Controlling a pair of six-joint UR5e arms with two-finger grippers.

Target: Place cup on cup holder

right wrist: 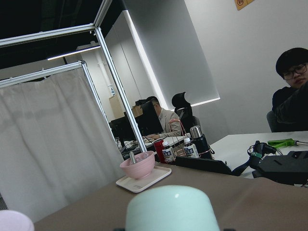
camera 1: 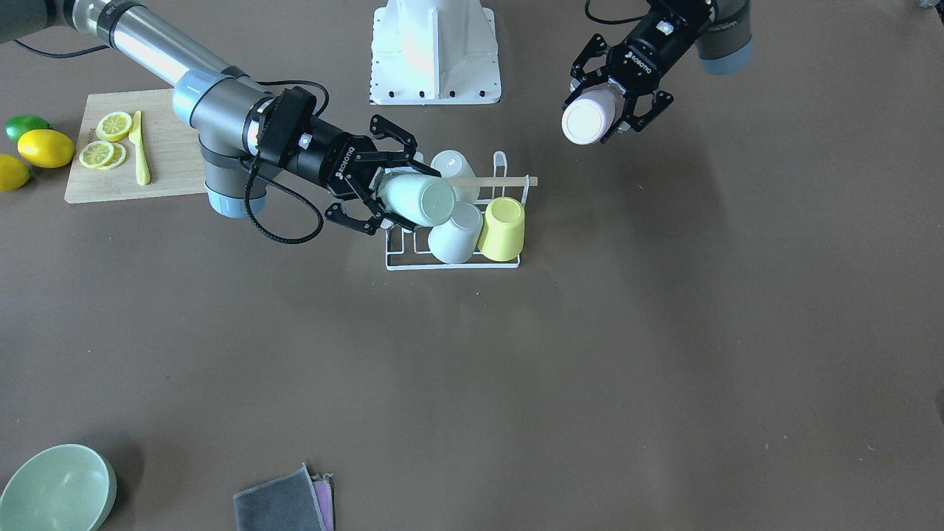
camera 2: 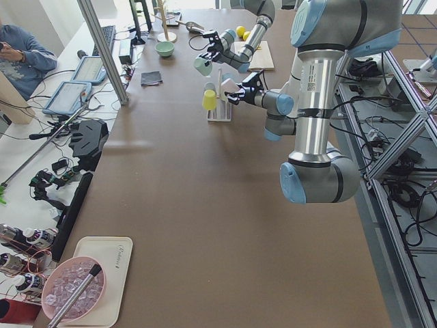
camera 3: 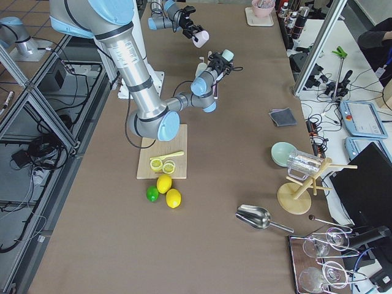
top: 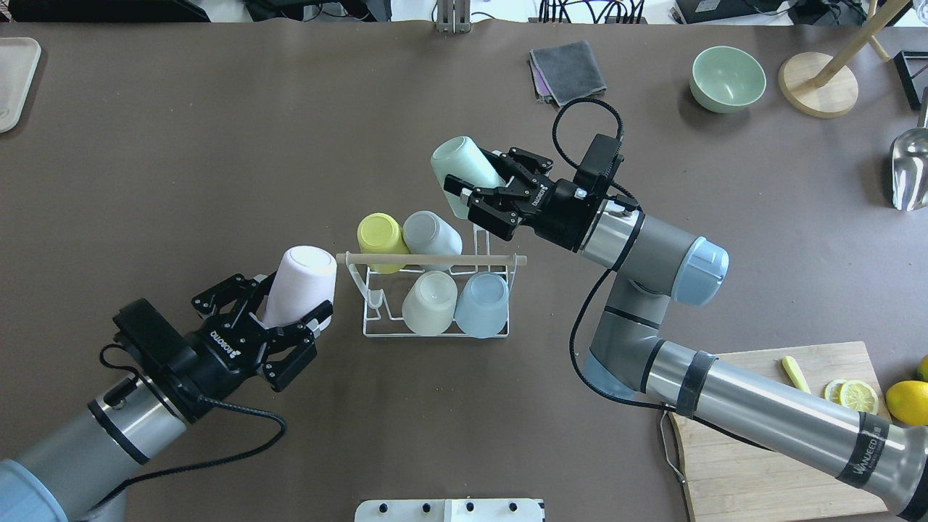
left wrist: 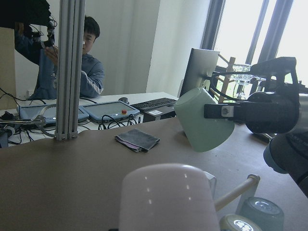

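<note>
Two claws, both full. My left claw (top: 290, 299), toward the desk's left edge, is closed round a pink cup (top: 304, 279), which is held off the desk to the left of the cup holder (top: 435, 259). The holder stands mid-desk with four cups upturned on its prongs: yellow cup (top: 380, 233), grey cup (top: 431, 232), cream cup (top: 429, 303) and pale blue cup (top: 482, 304). My right claw (top: 482, 174) clamps a tilted mint cup (top: 457, 163), raised near the holder's right end.

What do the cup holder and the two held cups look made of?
The cup holder: thin white-coated metal wire, likely; its rod handle looks like pale bare wood. The mint cup and pink cup: probably matte plastic, opaque with soft highlights.
</note>
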